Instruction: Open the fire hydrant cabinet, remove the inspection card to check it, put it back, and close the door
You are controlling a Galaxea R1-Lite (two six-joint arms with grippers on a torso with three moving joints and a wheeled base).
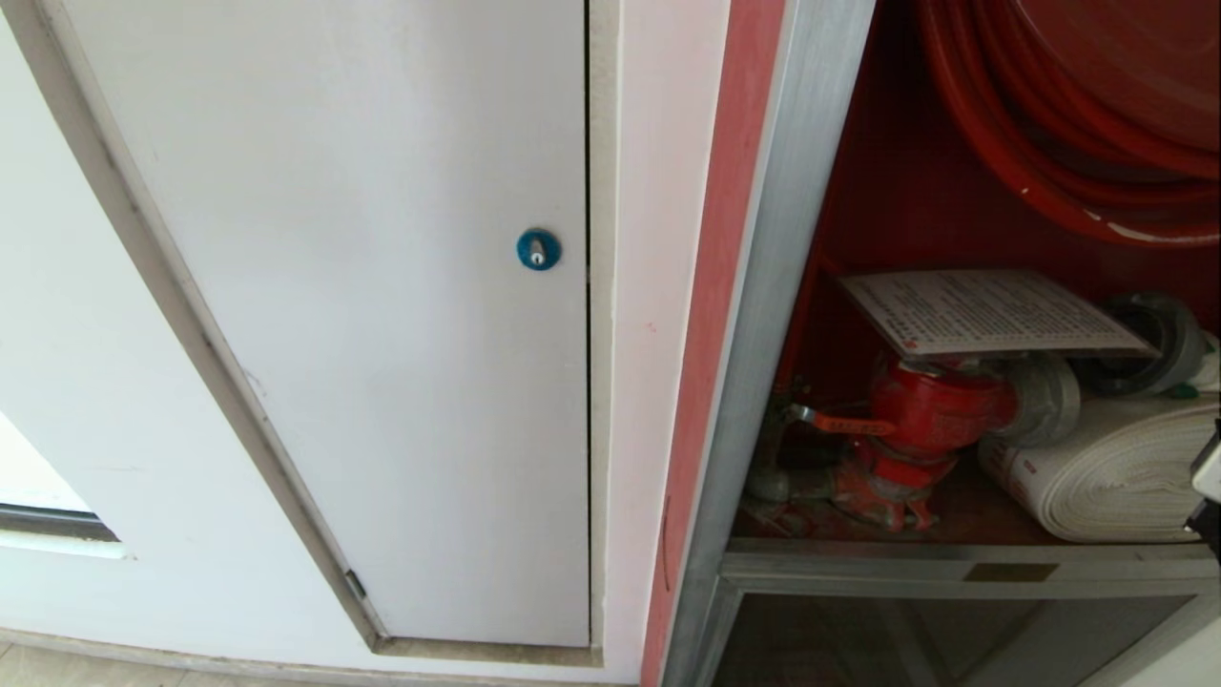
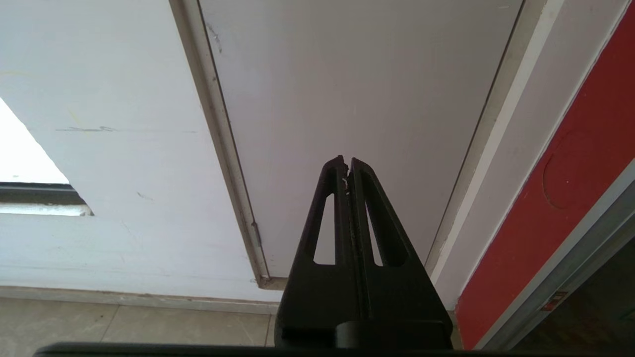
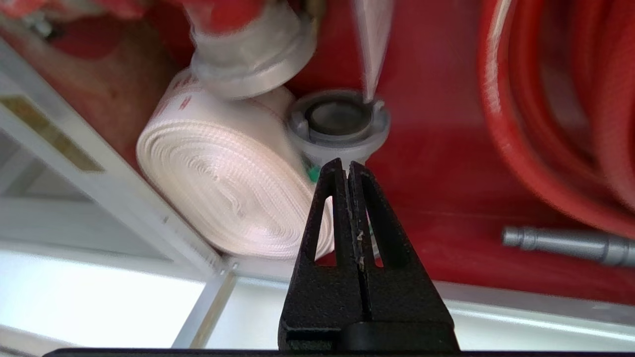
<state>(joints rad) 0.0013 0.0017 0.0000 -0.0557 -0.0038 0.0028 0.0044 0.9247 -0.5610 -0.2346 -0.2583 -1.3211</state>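
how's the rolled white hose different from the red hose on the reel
The rolled white hose is flat woven fabric wound into a tight coil lying on the cabinet's shelf; the red hose is a round tube looped in wide turns on the reel higher up. The white one is compact, the red one sweeps a much larger arc. Both sit inside the fire hydrant cabinet.

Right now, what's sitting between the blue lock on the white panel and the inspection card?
In the head view, past the blue lock: a white wall strip, a red strip, then the cabinet's aluminium frame post before the inspection card.
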